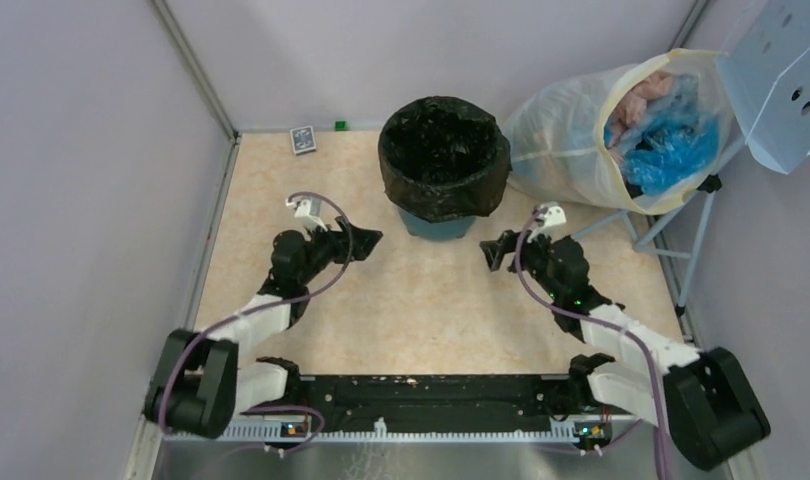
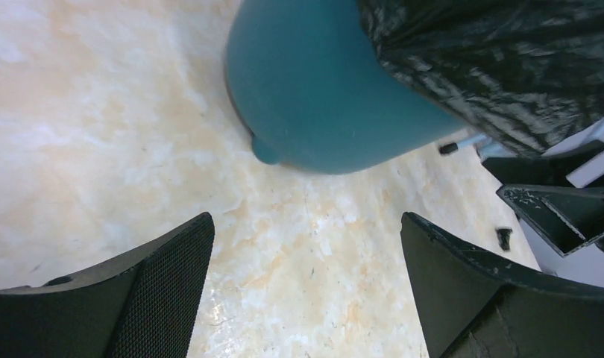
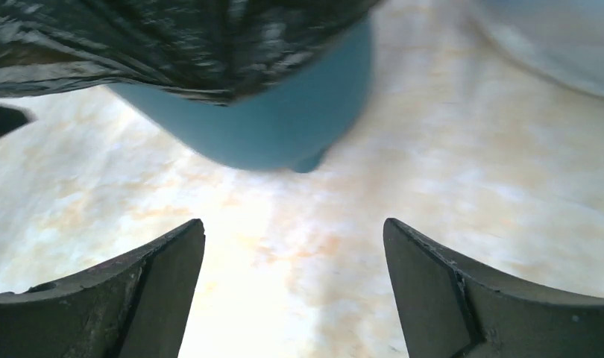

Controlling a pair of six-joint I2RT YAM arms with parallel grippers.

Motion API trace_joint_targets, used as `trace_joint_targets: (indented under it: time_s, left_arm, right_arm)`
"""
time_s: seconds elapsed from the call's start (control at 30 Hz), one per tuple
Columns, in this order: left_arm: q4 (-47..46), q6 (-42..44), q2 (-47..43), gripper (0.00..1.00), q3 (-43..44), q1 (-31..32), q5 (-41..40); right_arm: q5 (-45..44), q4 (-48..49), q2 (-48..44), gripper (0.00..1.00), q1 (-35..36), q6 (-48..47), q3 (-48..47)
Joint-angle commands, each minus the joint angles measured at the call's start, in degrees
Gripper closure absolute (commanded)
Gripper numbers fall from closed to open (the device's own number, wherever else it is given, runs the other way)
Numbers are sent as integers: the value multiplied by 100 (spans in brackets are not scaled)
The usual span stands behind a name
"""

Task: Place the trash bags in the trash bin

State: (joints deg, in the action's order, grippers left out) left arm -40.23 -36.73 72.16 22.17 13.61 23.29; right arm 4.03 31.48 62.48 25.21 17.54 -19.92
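Lilac walls (image 1: 81, 150) box in a marbled beige table (image 1: 421, 310), with a whitish sack (image 1: 561, 140) at back right. Centre-back, the trash bag (image 1: 443, 150) sits inside the trash bin (image 1: 436, 226), draped over its rim. The left gripper (image 1: 366, 240) and right gripper (image 1: 493, 250) flank it, both spread wide, gripping nothing.

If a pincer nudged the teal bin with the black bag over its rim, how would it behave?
The bin would probably slide or tip fairly easily: it narrows toward its base and looks like light plastic. The trash bag draped over its rim looks thin, crinkled and glossy, so it is likely floppy and could slip off.
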Motion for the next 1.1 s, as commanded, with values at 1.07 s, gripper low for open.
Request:
trace_joint_targets:
  time_s: [1.07]
  left_arm:
    - [-1619,4041,-85,1,-791,-359,-3243]
  right_arm:
    - [-2196,3966,2074,3,-2007,-1674,1030]
